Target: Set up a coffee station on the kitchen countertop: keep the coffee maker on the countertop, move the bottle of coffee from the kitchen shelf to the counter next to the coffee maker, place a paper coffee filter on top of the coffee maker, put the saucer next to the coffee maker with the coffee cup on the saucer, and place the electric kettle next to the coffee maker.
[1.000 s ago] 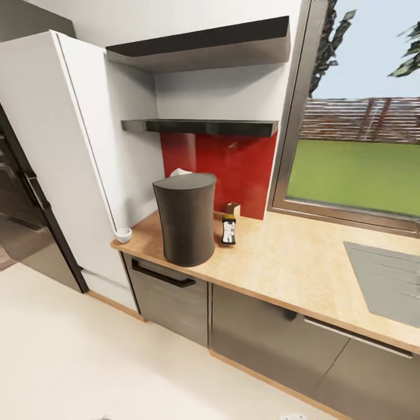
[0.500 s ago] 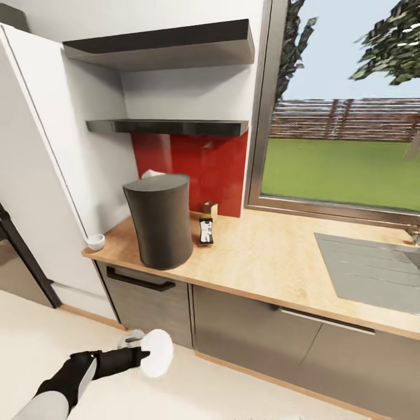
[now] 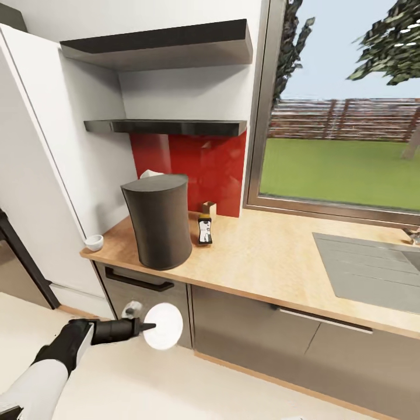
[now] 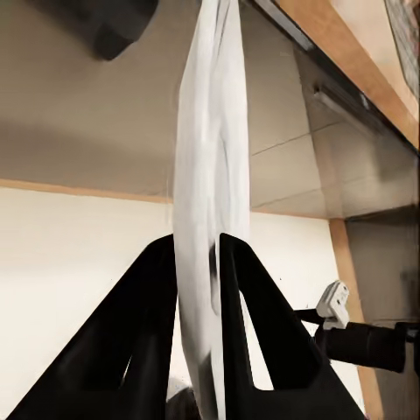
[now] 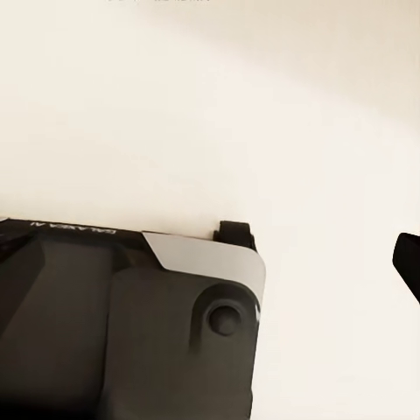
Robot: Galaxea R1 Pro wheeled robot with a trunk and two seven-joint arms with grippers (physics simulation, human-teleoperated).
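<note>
The dark, cylinder-shaped coffee maker (image 3: 157, 221) stands at the left of the wooden countertop (image 3: 274, 256). Just to its right is the small bottle of coffee (image 3: 204, 230). Something white, perhaps a paper filter (image 3: 150, 174), peeks out behind the maker's top. A small white cup (image 3: 94, 241) sits at the counter's left corner. My left gripper (image 3: 146, 328) is shut on the rim of a white saucer (image 3: 163, 326), below counter level in front of the cabinet. In the left wrist view the saucer (image 4: 210, 175) stands edge-on between the black fingers (image 4: 149, 332). A dark sliver (image 5: 408, 261) crosses the right wrist view.
A small wooden box (image 3: 208, 207) stands behind the bottle against the red backsplash. Two dark shelves (image 3: 166, 125) hang above the maker. A grey sink (image 3: 373, 271) lies at the counter's right, under the window. The right wrist view looks down on the robot's base (image 5: 131, 324) and the pale floor.
The camera has swung right and nearer the counter. My left arm has come into view with the saucer and lifted it slightly toward the counter's front.
</note>
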